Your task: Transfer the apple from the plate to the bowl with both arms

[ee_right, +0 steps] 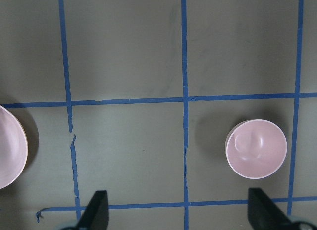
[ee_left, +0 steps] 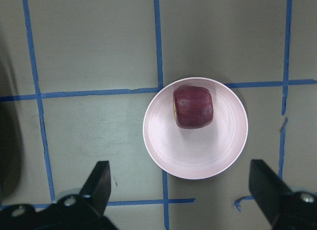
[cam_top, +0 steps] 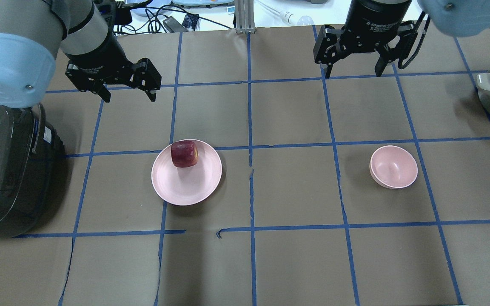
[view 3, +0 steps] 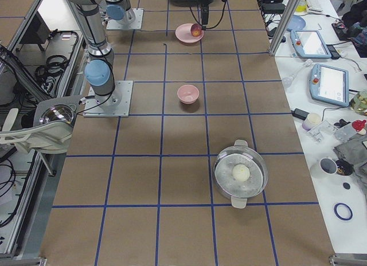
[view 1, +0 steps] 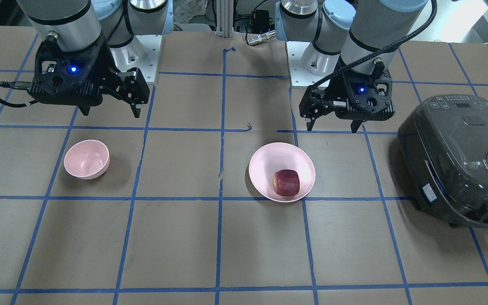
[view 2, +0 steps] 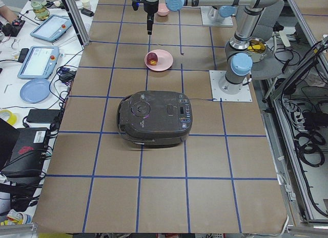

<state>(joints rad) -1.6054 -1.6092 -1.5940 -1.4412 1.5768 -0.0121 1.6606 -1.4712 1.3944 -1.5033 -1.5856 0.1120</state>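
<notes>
As the apple (cam_top: pixel 184 153) lies on the plate (cam_top: pixel 185 187) near our released left hand (cam_top: pixel 129 95), we see the right hand (cam_top: pixel 352 73), also released, farther off.

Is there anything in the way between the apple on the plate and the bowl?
Nothing visible does. Between the plate holding the apple and the bowl, only bare taped tabletop shows. The left tool hangs open with nothing between it and the apple.

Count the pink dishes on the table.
2. The plate sits on the robot's left side of the table with the apple on it, near its far rim. The bowl sits empty on the robot's right side. None appears hidden.
</notes>
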